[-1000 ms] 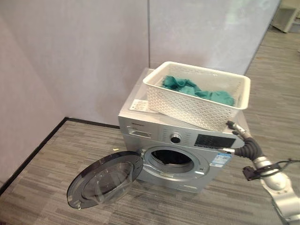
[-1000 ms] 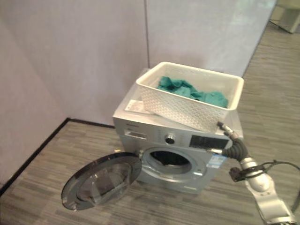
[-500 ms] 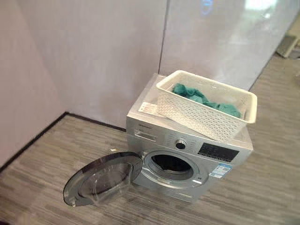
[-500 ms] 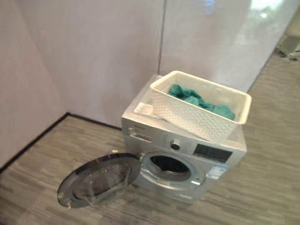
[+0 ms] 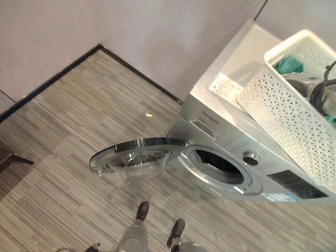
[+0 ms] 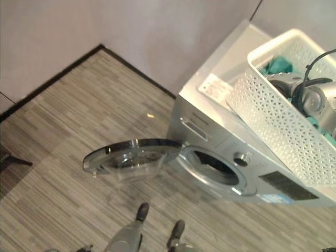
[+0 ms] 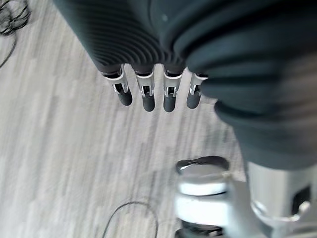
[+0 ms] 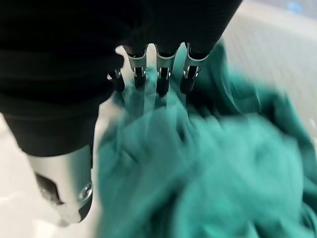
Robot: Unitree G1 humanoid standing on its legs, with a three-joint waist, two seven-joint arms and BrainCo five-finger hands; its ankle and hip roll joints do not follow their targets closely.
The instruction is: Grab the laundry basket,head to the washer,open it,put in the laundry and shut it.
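The place looks like a partitioned corner of an office or test space rather than a home laundry room. A silver front-loading washer [image 5: 236, 157] stands alone at about 3 o'clock, backed against plain pale partition panels [image 5: 157, 31] — no pipes, shelves or cupboards around it. The floor [image 5: 68, 131] is grey striped carpet tile, edged by a dark skirting strip [image 5: 52, 79] running from 9 towards 12 o'clock — office-style fittings.
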